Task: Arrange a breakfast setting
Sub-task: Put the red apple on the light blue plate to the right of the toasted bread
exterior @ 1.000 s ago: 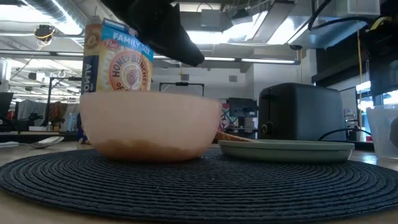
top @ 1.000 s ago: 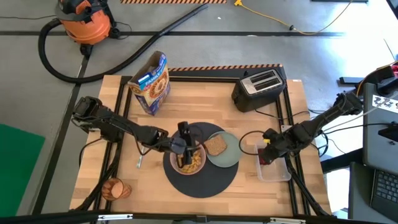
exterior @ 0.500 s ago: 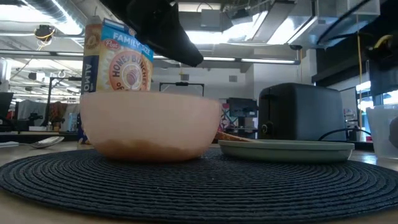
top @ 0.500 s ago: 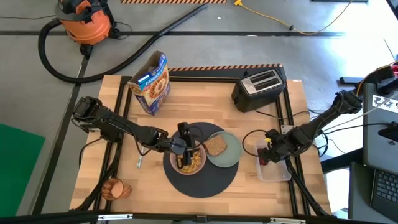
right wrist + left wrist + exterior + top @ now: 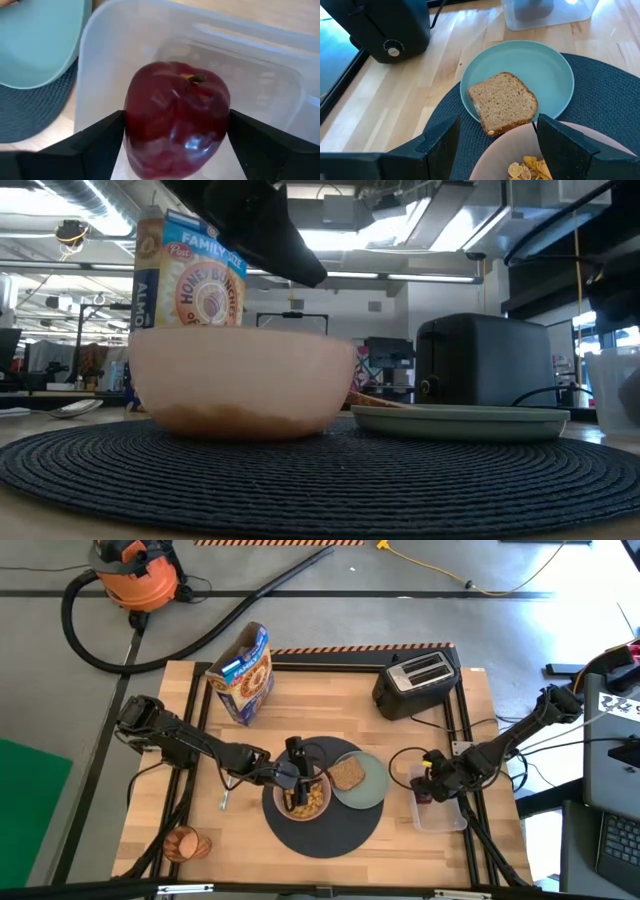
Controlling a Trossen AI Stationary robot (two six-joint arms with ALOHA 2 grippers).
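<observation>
Where right pincer point(image 5: 175, 145) grips, red apple point(image 5: 176, 120) between fingers

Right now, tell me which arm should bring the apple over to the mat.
The right. Its gripper already has a finger on each side of the red apple in the clear container. The left gripper is open over the pink bowl, across the dark-grey mat.

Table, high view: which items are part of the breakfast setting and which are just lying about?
Setting: mat, bowl, plate, toast, spoon, cup, apple between the right gripper fingers.

Lying about: cereal box, toaster, clear tub, vacuum on the floor.
</observation>
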